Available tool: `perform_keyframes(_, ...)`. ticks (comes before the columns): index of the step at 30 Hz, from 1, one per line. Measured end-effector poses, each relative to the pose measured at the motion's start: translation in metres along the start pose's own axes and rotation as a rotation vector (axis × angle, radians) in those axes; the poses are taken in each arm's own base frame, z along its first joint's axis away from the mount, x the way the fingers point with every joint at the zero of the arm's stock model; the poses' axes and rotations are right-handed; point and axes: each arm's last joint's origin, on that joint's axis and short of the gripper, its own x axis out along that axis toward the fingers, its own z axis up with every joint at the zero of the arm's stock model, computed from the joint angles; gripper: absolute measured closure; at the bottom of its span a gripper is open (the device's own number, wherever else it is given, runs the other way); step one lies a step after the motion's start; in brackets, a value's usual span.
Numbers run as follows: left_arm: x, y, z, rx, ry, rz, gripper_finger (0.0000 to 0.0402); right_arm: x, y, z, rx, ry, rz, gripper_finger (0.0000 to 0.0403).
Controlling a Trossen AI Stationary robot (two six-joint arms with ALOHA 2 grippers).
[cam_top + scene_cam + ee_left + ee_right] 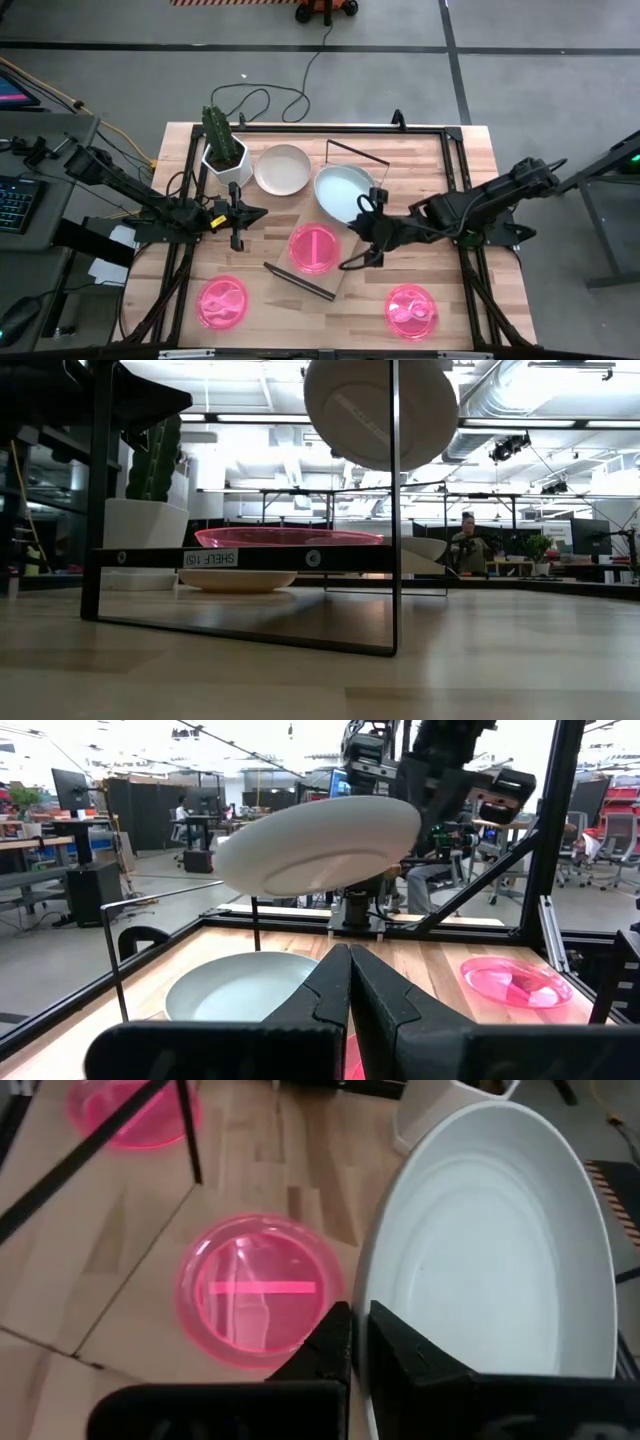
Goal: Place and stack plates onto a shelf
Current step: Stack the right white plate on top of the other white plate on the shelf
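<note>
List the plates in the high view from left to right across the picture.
Pink plate near the table's front left → cream plate beside the cactus pot → pink plate on the shelf → white plate held by the right gripper → pink plate at front right.

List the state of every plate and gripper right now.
White round plate: lifted, tilted, held at its rim.
Right gripper: shut on white round plate.
Translucent pink plate: flat on wooden shelf board.
Two more pink plates: flat on tabletop.
Cream round plate: flat on tabletop.
Left gripper: shut, empty.
</note>
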Motion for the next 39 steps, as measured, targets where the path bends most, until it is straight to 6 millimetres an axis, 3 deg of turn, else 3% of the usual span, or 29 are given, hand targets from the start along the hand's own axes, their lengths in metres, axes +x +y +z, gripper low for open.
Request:
perform_keyframes(6, 0.0, 0.0, 0.0, 0.0, 0.0, 0.0, 0.0401, 0.004, 0.006, -0.004, 0.018, -0.011, 0.061, 0.0403)
perform_keyframes(12, 0.0, 0.0, 0.0, 0.0, 0.0, -0.001, 0.0401, 0.037, 0.02, -0.042, 0.038, 0.008, 0.179, 0.0403)
perform_keyframes(16, 0.0, 0.0, 0.0, 0.0, 0.0, 0.0, 0.0401, 0.048, 0.021, -0.059, 0.024, 0.03, 0.161, 0.0403)
perform_keyframes(27, 0.0, 0.0, 0.0, 0.034, 0.0, 0.0, 0.0401, 0.066, -0.007, -0.061, -0.003, 0.055, 0.02, 0.0403)
perform_keyframes(39, 0.0, 0.0, -0.001, 0.029, 0.005, -0.001, 0.0401, 0.109, -0.013, -0.078, -0.086, 0.184, -0.06, 0.0403)
